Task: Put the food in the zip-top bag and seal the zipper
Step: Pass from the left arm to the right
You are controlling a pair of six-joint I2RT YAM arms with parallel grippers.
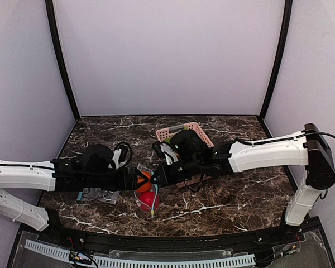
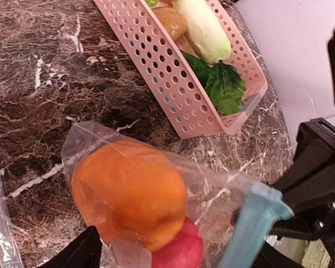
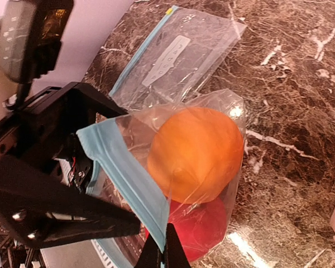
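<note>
From above, the zip-top bag (image 1: 147, 195) sits just beside the pink basket (image 1: 168, 133), left gripper (image 1: 137, 180) and right gripper (image 1: 157, 177) meeting on it. Left wrist: orange fruit (image 2: 128, 192) and red fruit (image 2: 180, 252) inside — left jaws' hold, cannot tell. Right wrist: jaws pinch the zipper (image 3: 121, 174) — slide steadily, strip taut.

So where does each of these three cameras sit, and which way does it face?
Top external: above and behind, looking down at the table; both arms show.
Left wrist: on the left arm, facing the zip-top bag and pink basket; own fingertip shows.
Right wrist: on the right arm, facing the bag and left gripper; own fingers show.
All share the orange fruit.
</note>
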